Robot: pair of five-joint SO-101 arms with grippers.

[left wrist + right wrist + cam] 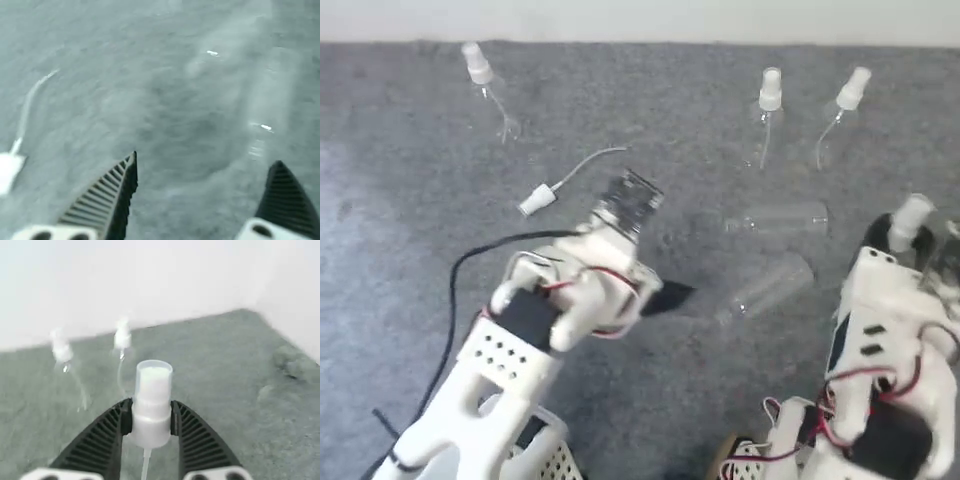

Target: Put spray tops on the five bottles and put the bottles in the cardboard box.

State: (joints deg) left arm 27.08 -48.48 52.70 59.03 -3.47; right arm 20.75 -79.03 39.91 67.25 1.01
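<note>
Right wrist view: spray top (pixel 154 382) in right hand (pixel 151 412)

White spray top (pixel 152 390), black ribbed right hand (pixel 150 412) (arms (pixel 500 370) white), mottled grey carpet (pixel 400 250), clear bottles (pixel 778 218).

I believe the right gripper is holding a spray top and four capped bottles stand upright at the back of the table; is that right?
Not quite: three capped bottles stand upright at the back, not four. The high view shows them: the left bottle, the middle bottle and the right bottle. The right gripper does hold a spray top.
</note>
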